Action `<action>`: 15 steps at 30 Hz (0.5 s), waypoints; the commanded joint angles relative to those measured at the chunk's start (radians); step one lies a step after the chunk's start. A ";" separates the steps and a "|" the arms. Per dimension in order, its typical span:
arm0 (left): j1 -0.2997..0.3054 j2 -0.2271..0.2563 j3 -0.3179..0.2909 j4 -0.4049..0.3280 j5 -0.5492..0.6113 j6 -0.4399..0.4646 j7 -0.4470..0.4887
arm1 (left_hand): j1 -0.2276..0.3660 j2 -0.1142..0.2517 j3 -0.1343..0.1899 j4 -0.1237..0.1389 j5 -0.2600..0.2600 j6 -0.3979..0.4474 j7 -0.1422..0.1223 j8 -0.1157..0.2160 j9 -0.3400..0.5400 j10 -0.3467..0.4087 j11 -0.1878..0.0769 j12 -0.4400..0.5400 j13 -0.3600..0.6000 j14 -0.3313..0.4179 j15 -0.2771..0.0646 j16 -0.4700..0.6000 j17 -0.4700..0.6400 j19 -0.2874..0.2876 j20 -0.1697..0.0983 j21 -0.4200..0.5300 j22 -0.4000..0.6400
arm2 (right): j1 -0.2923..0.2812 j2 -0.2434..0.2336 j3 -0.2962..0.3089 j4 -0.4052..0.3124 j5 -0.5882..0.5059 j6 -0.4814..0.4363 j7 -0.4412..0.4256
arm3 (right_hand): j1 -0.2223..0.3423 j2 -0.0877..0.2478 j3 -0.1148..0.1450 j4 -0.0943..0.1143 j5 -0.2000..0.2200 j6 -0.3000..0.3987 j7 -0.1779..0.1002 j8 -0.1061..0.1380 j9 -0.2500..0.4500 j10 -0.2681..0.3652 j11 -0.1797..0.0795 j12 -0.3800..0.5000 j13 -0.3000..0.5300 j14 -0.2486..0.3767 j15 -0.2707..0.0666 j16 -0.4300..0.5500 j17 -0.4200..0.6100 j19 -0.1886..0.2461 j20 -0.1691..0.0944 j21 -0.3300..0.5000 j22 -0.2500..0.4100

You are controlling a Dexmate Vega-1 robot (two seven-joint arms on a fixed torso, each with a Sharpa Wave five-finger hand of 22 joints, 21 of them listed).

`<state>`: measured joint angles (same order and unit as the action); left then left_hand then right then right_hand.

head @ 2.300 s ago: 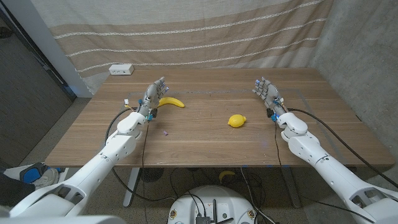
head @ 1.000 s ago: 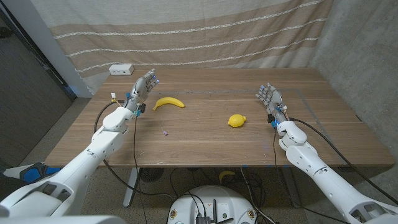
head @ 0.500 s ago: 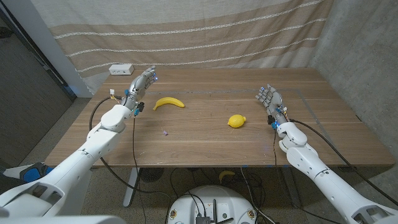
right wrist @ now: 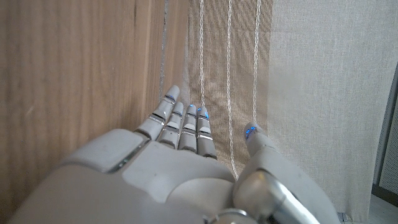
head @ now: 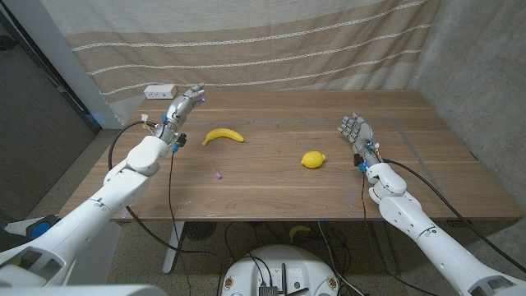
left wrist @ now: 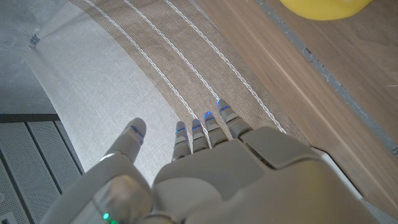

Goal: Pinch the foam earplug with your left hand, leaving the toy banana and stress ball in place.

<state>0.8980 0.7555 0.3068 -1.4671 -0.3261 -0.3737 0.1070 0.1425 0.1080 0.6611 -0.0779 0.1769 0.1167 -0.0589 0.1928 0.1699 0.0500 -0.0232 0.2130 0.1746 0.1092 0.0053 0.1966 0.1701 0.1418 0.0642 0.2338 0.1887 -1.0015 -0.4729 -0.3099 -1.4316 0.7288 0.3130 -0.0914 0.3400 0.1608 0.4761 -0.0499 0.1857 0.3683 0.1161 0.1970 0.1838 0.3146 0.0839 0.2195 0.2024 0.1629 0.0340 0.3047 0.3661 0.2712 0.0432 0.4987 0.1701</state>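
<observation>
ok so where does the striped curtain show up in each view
Head view: the striped curtain hangs across the back, behind the table's far edge.
Left wrist view: it lies beyond the fingertips of the left hand.
Right wrist view: it lies beyond the fingertips of the right hand.
Shared landmark: the wooden table, whose edge meets the curtain in every view.
</observation>
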 commanded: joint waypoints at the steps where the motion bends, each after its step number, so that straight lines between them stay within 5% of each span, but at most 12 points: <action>1: 0.027 0.044 -0.013 -0.060 0.094 0.006 0.047 | 0.000 0.002 0.002 -0.005 -0.001 0.009 -0.003 0.005 0.006 0.009 0.002 0.005 0.004 0.013 -0.003 0.003 0.003 0.012 -0.002 0.009 0.002 | 0.000 0.004 -0.006 -0.001 -0.009 0.003 -0.006 | 0.014 -0.002 0.003 -0.011 0.008 0.008 0.001 0.010 0.003 0.013 0.000 0.007 0.003 0.010 -0.005 0.002 0.001 0.009 0.004 -0.002 0.004; 15: 0.052 0.073 -0.029 -0.124 0.216 0.007 0.108 | 0.000 0.003 0.004 -0.015 -0.001 0.024 -0.007 0.005 0.006 0.020 0.000 0.004 0.004 0.023 -0.011 0.001 0.003 0.018 -0.001 0.010 0.002 | 0.003 0.007 -0.006 0.005 -0.015 0.011 -0.008 | 0.019 0.000 0.004 -0.021 0.010 0.018 0.003 0.011 0.003 0.024 0.006 0.009 0.003 0.014 -0.004 0.002 -0.002 0.013 0.006 -0.006 0.004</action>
<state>0.9309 0.8014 0.2905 -1.5377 -0.1995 -0.3694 0.1716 0.1425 0.1080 0.6622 -0.0848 0.1769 0.1295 -0.0675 0.1927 0.1698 0.0607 -0.0232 0.2130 0.1745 0.1199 -0.0054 0.1966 0.1699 0.1524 0.0642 0.2338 0.1886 -1.0016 -0.4699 -0.3148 -1.4328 0.7194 0.3159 -0.0978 0.3611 0.1582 0.4763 -0.0663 0.1857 0.3752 0.1231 0.2049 0.1838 0.3290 0.0875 0.2194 0.2023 0.1683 0.0285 0.3047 0.3617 0.2749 0.0467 0.4987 0.1700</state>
